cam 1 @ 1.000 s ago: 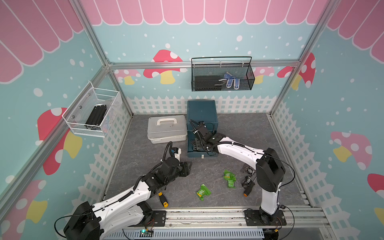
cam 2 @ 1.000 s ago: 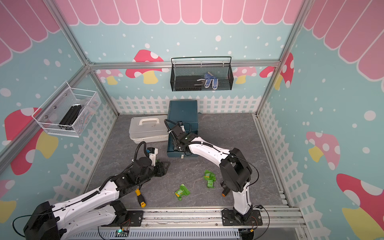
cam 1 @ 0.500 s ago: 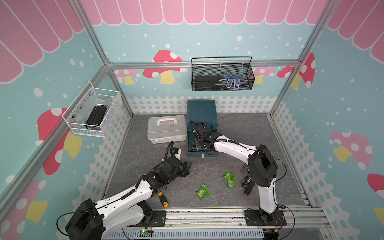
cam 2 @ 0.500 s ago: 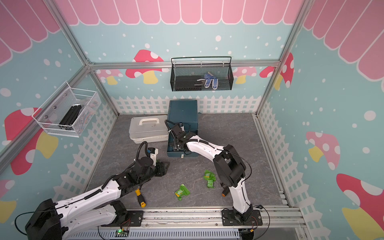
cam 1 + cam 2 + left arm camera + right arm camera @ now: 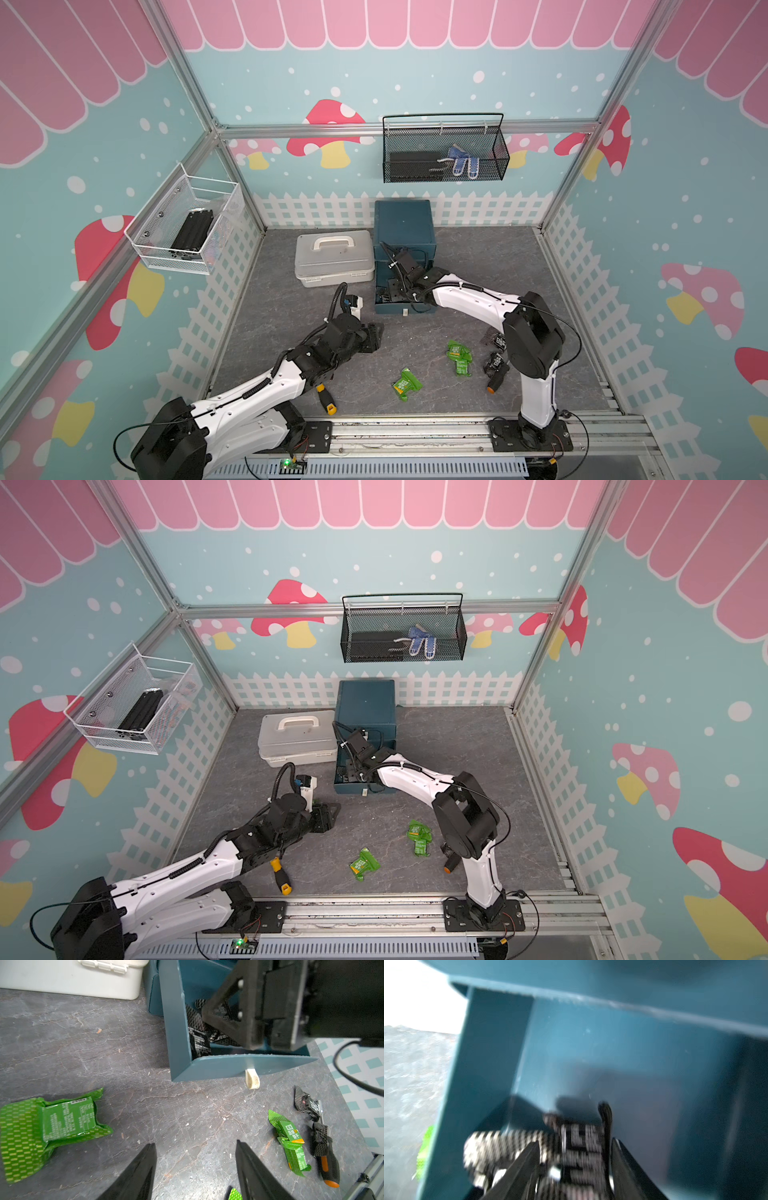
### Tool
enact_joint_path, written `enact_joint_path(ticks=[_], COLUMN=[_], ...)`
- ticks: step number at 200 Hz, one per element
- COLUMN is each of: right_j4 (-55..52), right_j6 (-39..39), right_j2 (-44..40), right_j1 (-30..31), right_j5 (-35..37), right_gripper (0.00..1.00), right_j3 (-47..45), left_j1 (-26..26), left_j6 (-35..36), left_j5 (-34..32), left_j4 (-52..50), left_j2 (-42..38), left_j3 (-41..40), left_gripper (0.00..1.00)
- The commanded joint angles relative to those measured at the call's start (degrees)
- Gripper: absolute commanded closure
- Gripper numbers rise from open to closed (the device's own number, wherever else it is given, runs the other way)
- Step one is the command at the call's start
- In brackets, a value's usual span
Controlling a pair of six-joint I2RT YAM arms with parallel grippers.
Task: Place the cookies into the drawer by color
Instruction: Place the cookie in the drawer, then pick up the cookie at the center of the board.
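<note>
The teal drawer cabinet (image 5: 405, 224) (image 5: 365, 704) has its bottom drawer (image 5: 228, 1066) pulled out, with black cookies (image 5: 198, 1041) inside. My right gripper (image 5: 575, 1142) (image 5: 388, 291) is down in that drawer, open, with a black cookie (image 5: 581, 1147) lying between its parted fingers. Green cookies (image 5: 405, 384) (image 5: 459, 357) (image 5: 56, 1124) lie on the floor in front. Two black cookies (image 5: 496, 340) (image 5: 321, 1138) lie near the right arm's base. My left gripper (image 5: 195, 1144) (image 5: 376, 336) hovers open and empty over bare floor between the green cookies.
A pale grey lidded case (image 5: 332, 264) stands left of the cabinet. An orange-and-black screwdriver (image 5: 494, 382) lies by the black cookies, and a yellow-handled one (image 5: 326, 401) lies under the left arm. Wire baskets (image 5: 444, 153) hang on the walls.
My right gripper's jaws have parted inside the bottom drawer, and the black cookie now sits loose between them. The left arm has barely moved.
</note>
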Motion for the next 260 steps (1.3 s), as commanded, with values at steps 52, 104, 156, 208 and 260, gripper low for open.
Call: enact_joint_path(ticks=[52, 104, 156, 208, 260], right_j4=[-5.75, -26.43, -37.82, -32.46, -21.18], right_j6=[1.05, 9.50, 14.88, 7.30, 0.71], right_j2=[-29.03, -47.64, -50.53, -48.66, -40.00], right_j1=[-0.13, -1.81, -5.05, -18.17, -27.07], right_j5=[3.07, 12.75, 9.45, 9.44, -1.69], right_gripper=[0.43, 0.45, 0.42, 0.40, 0.38], right_j3=[-17.01, -29.16, -34.19, -39.72, -41.69], left_j1=[-2.39, -9.06, -12.62, -12.90, -12.91], left_j6=[1.22, 2.86, 4.55, 6.55, 7.15], left_j5=[6.47, 10.25, 11.41, 12.38, 12.37], left_j4=[7.13, 11.60, 12.69, 12.23, 13.15], left_j2=[0.60, 3.37, 6.95, 8.90, 10.31], left_j3=[2.09, 3.99, 5.18, 5.64, 4.93], left_gripper=[0.35, 0.35, 0.35, 0.35, 0.35])
